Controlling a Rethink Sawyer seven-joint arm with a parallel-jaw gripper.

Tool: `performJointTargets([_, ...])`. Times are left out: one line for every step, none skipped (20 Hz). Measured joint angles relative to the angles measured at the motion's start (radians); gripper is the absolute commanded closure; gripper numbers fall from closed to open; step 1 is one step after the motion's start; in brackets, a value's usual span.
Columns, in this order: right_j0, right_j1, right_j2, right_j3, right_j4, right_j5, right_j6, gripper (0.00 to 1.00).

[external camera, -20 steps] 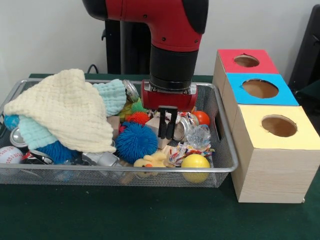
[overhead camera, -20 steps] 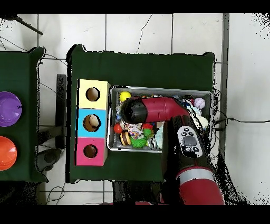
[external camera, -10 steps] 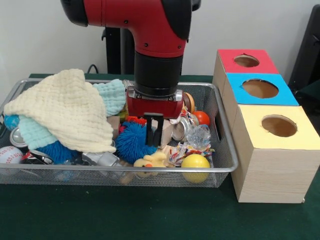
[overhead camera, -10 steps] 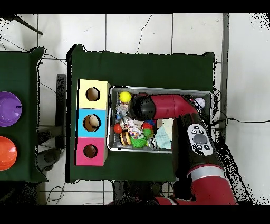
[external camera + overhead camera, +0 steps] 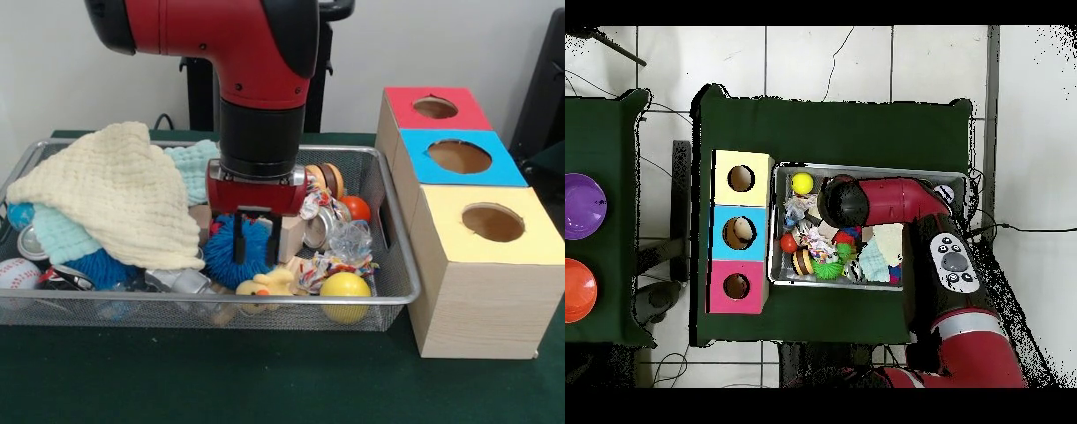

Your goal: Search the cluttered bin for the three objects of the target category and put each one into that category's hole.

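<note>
Front view shows the red and black robot arm (image 5: pixel 252 71) filling the upper middle, its wrist pointing straight down into the silver wire-mesh bin (image 5: pixel 388 296). At 3 o'clock of the bin stands the row of 3 wooden boxes with round holes: the yellow-topped box (image 5: pixel 490 265) nearest, the blue-topped box (image 5: pixel 459 157) behind it, the red-topped box (image 5: pixel 434 108) farthest. Inside the bin, the cream waffle-weave cloth (image 5: pixel 115 190) heaps over the 9 o'clock half. The blue spiky rubber ball (image 5: pixel 231 252), judged the likely target, lies a little to the left of the gripper's middle. The 2 black fingers hang moderately apart, one in front of the ball's middle, the other at its right edge, and holding nothing; whether they touch it cannot be told. At 4 o'clock of the ball sits the smooth yellow ball (image 5: pixel 344 287), and at 2 o'clock the small orange ball (image 5: pixel 357 208)
</note>
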Motion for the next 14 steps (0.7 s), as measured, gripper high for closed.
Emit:
performJointTargets([-0.002, 0.001, 0.003, 0.000, -0.001, 0.000, 0.000, 0.00])
performJointTargets([-0.003, 0.002, 0.004, 0.000, -0.001, 0.000, 0.000, 0.00])
performJointTargets([-0.003, 0.003, 0.005, 0.000, -0.001, 0.000, 0.000, 0.00])
performJointTargets([-0.003, 0.004, 0.005, 0.000, -0.001, 0.000, 0.000, 0.00])
performJointTargets([-0.004, 0.004, 0.005, 0.000, -0.001, 0.000, 0.000, 0.00])
performJointTargets([-0.004, 0.005, 0.005, 0.000, -0.001, 0.000, 0.000, 0.00])
performJointTargets([-0.004, 0.005, 0.006, 0.000, -0.002, 0.000, 0.000, 0.00])
performJointTargets([-0.004, 0.006, 0.006, 0.000, -0.002, 0.000, 0.000, 0.00])
performJointTargets([-0.006, 0.007, 0.010, 0.000, -0.002, 0.000, 0.000, 0.00])
performJointTargets([-0.007, 0.008, 0.011, 0.000, -0.002, 0.000, 0.000, 0.00])
performJointTargets([-0.009, 0.010, 0.014, 0.000, -0.002, 0.000, 0.000, 0.00])
performJointTargets([-0.012, 0.012, 0.016, 0.000, -0.002, 0.000, 0.000, 0.00])
performJointTargets([-0.014, 0.013, 0.018, 0.000, -0.002, 0.000, 0.000, 0.00])
performJointTargets([-0.016, 0.014, 0.020, 0.000, -0.002, 0.000, 0.000, 0.00])
